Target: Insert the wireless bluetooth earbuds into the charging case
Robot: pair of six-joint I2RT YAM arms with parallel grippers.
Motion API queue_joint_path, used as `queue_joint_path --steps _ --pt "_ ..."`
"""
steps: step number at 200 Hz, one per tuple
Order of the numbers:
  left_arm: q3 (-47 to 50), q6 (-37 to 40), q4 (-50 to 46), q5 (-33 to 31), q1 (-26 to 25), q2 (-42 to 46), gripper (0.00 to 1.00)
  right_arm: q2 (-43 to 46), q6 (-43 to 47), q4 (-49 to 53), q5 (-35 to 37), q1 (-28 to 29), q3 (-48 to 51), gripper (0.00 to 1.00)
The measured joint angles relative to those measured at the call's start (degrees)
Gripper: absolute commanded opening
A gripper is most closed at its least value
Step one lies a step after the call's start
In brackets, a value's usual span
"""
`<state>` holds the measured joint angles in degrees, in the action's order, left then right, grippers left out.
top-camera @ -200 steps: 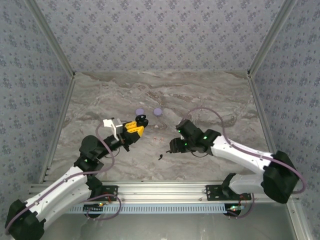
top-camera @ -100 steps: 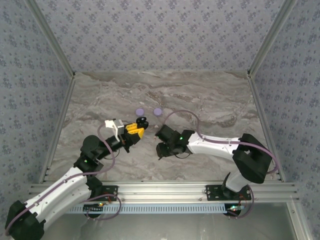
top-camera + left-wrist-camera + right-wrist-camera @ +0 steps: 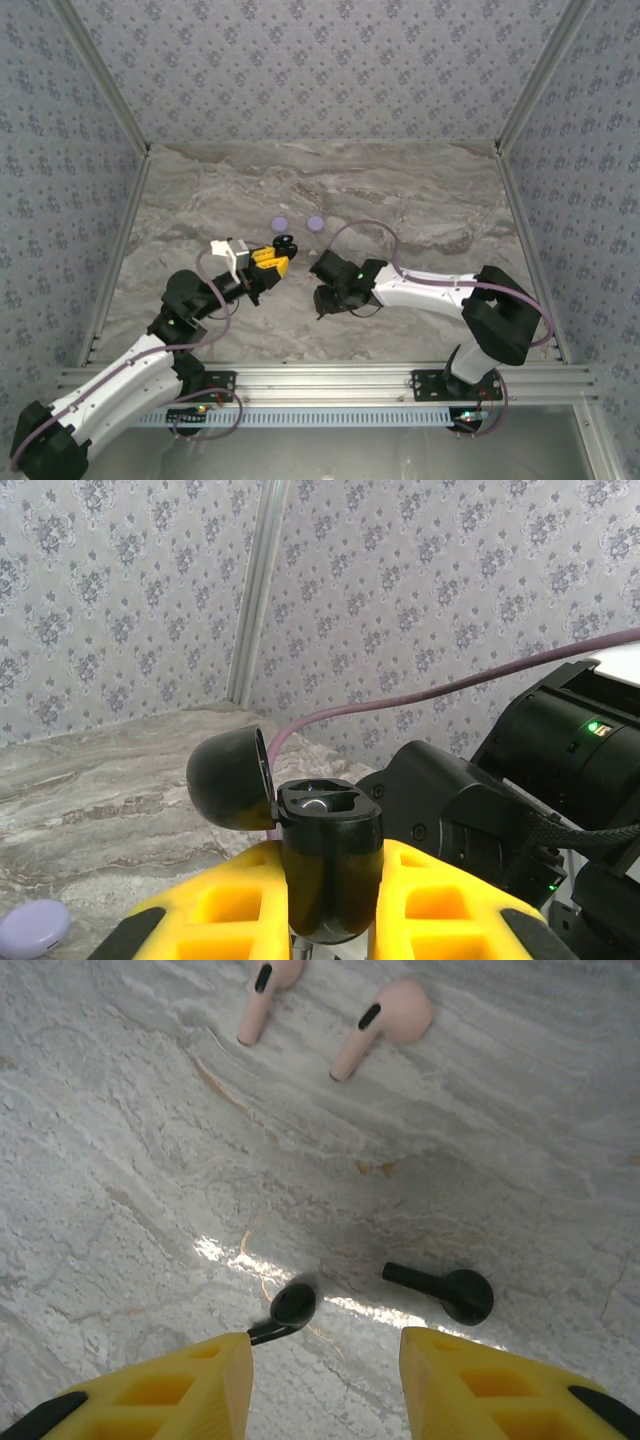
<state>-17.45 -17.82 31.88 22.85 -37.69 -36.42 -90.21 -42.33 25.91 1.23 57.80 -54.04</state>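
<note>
Grey marble table [image 3: 420, 190], patterned walls. Your L gripper [image 3: 330, 890] is clamping the black charging case [image 3: 325, 855], lid [image 3: 228, 778] standing open. Your R gripper [image 3: 325, 1360], just right of the case, is hovering w/ jaws apart, gripping nothing. Two black earbuds [image 3: 455, 1292] are lying on the table beneath it, pinkish pair [image 3: 385, 1018] lying nearer the case.

I am wearing blocky yellow fingers [image 3: 190, 1390] with square recesses moulded in and black edging at the outer corners on my right gripper [image 3: 325, 1380]. My left gripper [image 3: 272, 258] is showing the same yellow. White shells [image 3: 430, 290] are covering my long arm links, and bulky black housings [image 3: 500, 320] are capping the joints. A lilac cable [image 3: 365, 226] is running along each arm. Small green lights [image 3: 597, 726] are glowing on the black wrist bodies. A white bracket [image 3: 228, 250] is sitting on my left wrist.
</note>
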Motion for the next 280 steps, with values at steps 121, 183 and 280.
queue_joint_path --steps 121,183,280 --pt "0.00 0.00 -0.46 -0.02 -0.02 -1.57 0.00 -2.08 -2.36 -0.68 0.15 1.01 3.02 0.46" --pt "0.00 0.00 -0.48 -0.20 -0.02 -1.57 0.00 -3.19 -2.29 -0.66 2.23 0.94 3.02 0.47" --pt "0.00 0.00 -0.90 -0.22 -0.02 -1.57 0.00 -4.46 -1.16 -0.26 4.04 0.02 1.75 0.47"
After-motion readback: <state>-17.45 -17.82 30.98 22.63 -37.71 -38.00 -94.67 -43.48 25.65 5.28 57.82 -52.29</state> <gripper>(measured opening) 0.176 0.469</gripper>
